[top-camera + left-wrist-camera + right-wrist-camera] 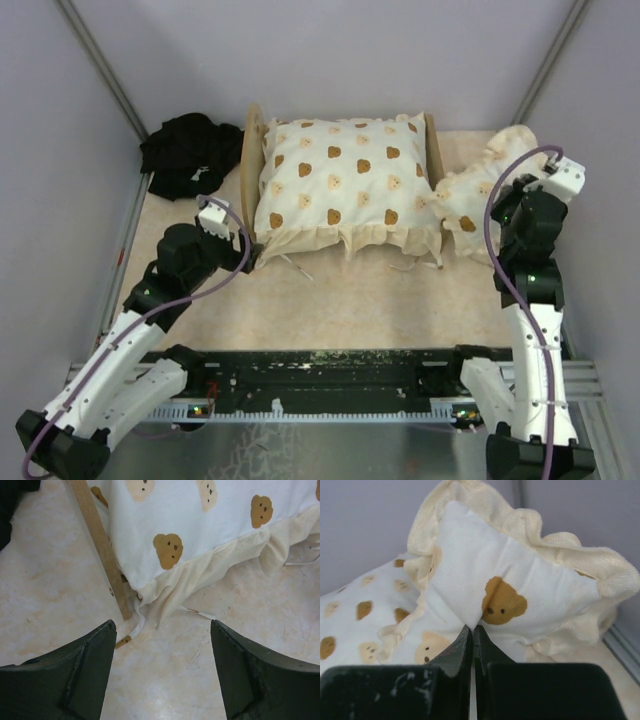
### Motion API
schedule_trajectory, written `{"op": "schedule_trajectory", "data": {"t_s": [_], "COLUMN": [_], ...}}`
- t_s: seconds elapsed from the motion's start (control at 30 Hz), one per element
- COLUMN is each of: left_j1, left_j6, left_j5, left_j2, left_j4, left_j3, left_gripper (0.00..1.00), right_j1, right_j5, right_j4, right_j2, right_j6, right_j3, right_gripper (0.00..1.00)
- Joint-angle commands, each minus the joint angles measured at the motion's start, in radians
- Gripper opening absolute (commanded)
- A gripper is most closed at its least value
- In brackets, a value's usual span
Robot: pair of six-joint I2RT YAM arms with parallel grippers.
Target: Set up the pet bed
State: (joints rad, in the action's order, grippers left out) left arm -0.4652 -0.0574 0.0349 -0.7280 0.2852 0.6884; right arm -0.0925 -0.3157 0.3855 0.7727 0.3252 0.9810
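The pet bed (pixel 246 175) is sitting mid-counter, toward the back, with its two wooden end boards standing upright. A large cream cushion (pixel 345 185) printed with brown bears is lying across the frame and covering the space between the boards, its frill spilling over the near side.

The left end effector (pixel 161 625) is hovering just off the bed's near left corner with its fingers (pixel 75 675) spread wide. In the left wrist view the edge of the left end board and the hanging frill are lying between and just beyond the fingertips, not touching them.

The right end effector (pixel 472 632) is holding a small frilled pillow (pixel 520 595) up in the air beside the bed's right end board. Its fingers are pressed together, their tips pinching the cloth of the pillow's printed face.

A black cloth (pixel 188 152) is lying bunched on the counter (pixel 350 300) at the back left, just beside the bed.
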Motion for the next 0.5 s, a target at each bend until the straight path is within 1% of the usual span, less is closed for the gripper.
{"op": "schedule_trajectory", "data": {"t_s": [0.0, 0.1, 0.23, 0.33, 0.47], "left_j1": [-0.007, -0.008, -0.007, -0.007, -0.008], "left_j6": [-0.078, -0.112, -0.143, -0.138, -0.106], "left_j5": [0.008, 0.038, 0.073, 0.032, -0.077], "left_j2": [-0.041, -0.075, -0.136, -0.18, -0.222], "left_j4": [0.003, -0.001, -0.005, 0.001, 0.041], "left_j3": [0.087, 0.149, 0.246, 0.312, 0.411], "left_gripper": [0.81, 0.79, 0.76, 0.75, 0.75], "right_j1": [0.059, 0.173, 0.372, 0.481, 0.594], "right_j5": [0.327, 0.35, 0.323, 0.33, 0.299], "right_j4": [-0.255, -0.339, -0.459, -0.532, -0.568], "right_j2": [0.054, 0.124, 0.237, 0.354, 0.535], "right_j6": [-0.038, -0.078, -0.162, -0.193, -0.155], "right_j3": [0.035, 0.068, 0.112, 0.183, 0.32], "right_gripper": [0.0, 0.0, 0.0, 0.0, 0.0]}}
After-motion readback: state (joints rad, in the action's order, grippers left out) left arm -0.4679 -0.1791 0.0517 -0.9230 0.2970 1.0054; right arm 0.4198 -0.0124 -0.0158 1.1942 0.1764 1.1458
